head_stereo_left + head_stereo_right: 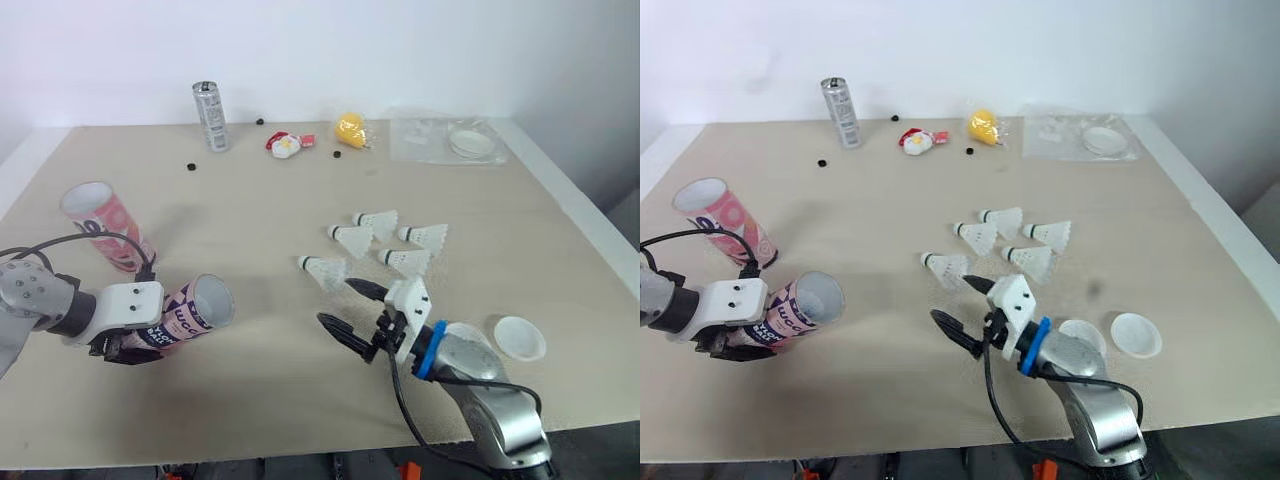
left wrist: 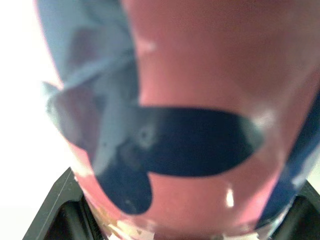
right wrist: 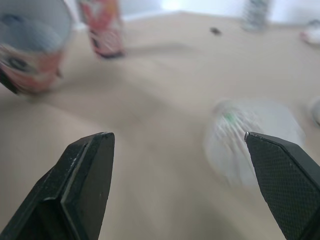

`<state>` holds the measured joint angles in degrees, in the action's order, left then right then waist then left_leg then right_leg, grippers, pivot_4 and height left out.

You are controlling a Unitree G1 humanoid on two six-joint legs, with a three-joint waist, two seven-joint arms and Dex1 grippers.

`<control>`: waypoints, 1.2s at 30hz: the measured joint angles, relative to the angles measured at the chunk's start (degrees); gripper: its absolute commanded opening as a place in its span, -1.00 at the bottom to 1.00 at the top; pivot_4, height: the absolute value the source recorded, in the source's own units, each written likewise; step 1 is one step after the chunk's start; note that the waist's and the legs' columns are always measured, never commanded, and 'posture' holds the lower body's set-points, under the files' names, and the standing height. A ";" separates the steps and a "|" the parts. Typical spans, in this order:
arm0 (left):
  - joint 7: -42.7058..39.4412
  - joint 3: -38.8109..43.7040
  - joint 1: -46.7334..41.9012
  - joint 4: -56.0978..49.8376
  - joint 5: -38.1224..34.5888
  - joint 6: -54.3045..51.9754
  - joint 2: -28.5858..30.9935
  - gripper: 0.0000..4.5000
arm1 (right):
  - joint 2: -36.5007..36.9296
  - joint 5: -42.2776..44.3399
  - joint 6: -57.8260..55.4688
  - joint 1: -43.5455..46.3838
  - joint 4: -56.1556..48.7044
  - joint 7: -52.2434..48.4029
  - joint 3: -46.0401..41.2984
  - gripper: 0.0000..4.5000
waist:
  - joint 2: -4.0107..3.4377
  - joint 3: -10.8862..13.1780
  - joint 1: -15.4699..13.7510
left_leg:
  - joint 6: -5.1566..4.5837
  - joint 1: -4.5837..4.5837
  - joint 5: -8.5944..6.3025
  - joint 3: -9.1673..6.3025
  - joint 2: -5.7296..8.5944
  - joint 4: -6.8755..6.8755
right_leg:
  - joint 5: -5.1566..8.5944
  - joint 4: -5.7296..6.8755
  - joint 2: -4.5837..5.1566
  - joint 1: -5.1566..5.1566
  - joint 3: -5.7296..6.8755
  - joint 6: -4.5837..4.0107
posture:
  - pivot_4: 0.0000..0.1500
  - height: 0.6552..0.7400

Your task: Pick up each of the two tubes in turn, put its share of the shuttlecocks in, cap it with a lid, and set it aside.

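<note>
My left gripper [image 1: 125,340] is shut on a pink patterned tube [image 1: 185,313], held tilted near the table's front left with its open mouth facing right; its pink and blue print [image 2: 200,100] looms close in the left wrist view. A second pink tube [image 1: 100,225] stands upright behind it. Several white shuttlecocks [image 1: 380,245] lie in a cluster at mid-right. My right gripper [image 1: 350,308] is open just in front of the nearest shuttlecock [image 1: 322,269], which appears blurred between its fingers [image 3: 250,135]. A white lid [image 1: 519,337] lies to the right of my right wrist.
A silver can [image 1: 211,116] stands at the back, with a red-white toy [image 1: 285,145], a yellow object [image 1: 351,129] and a clear bag holding a lid [image 1: 450,140] along the far edge. Small black bits [image 1: 191,166] dot the table.
</note>
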<state>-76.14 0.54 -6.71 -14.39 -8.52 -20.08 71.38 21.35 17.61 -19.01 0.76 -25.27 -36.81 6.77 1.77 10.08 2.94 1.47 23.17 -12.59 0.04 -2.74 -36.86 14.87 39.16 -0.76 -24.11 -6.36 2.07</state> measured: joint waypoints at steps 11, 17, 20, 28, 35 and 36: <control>-0.13 -0.55 -0.84 -0.38 -0.42 -0.06 -0.46 0.34 | -7.93 -6.75 -1.92 9.81 12.41 7.32 6.83 0.99 | 0.01 -0.01 -0.15 | 0.08 0.12 0.09 0.00 0.04 0.01 | 0.02 0.00 0.02 -0.07 -0.01 0.10 | 1.00 1.00; -0.14 0.17 -0.15 -0.90 -0.61 -0.61 -0.42 0.34 | -11.25 -7.27 0.60 12.33 18.17 9.92 5.81 0.00 | 0.03 -0.01 -0.13 | 0.13 0.14 0.06 -0.03 0.04 0.15 | 0.12 -0.02 0.01 -0.09 -0.02 0.10 | 1.00 1.00; 0.21 0.40 0.15 -1.41 -0.68 -1.23 -0.42 0.34 | -11.79 -7.20 0.79 12.71 18.74 10.38 5.08 -0.67 | 0.03 -0.01 -0.13 | 0.13 0.13 0.06 -0.04 0.03 0.15 | 0.11 -0.02 0.01 -0.09 -0.01 0.09 | 1.00 1.00; 0.48 0.32 -0.03 -1.47 -0.70 -1.30 -0.43 0.34 | -11.17 -6.49 0.82 12.40 18.15 9.01 4.39 -0.99 | 0.03 -0.01 -0.14 | 0.13 0.14 0.06 -0.04 0.04 0.15 | 0.11 -0.02 0.01 -0.09 -0.01 0.10 | 1.00 1.00; 0.28 -0.16 -0.64 -1.21 -0.70 -1.31 -0.44 0.34 | 0.43 6.47 -4.65 14.79 5.18 -6.98 2.77 -0.99 | 0.02 0.00 -0.18 | 0.12 0.13 0.06 -0.07 0.03 0.12 | 0.08 -0.03 -0.01 -0.07 0.01 0.11 | 1.00 1.00; 0.27 -0.41 -0.88 -1.06 -0.69 -1.30 -0.45 0.34 | 1.00 8.47 -6.04 16.76 3.66 -8.84 2.85 -0.99 | 0.01 0.01 -0.09 | 0.12 0.12 0.06 -0.07 -0.01 0.11 | 0.04 -0.02 -0.06 -0.08 0.01 0.07 | 1.00 1.00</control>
<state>-75.87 0.13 -7.59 -15.45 -9.21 -21.38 70.93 22.34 26.08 -25.04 17.51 -21.61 -45.65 9.62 1.78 10.09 2.84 1.59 23.29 -12.52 -0.03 -2.75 -36.75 14.91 39.13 -0.82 -24.20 -6.35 2.15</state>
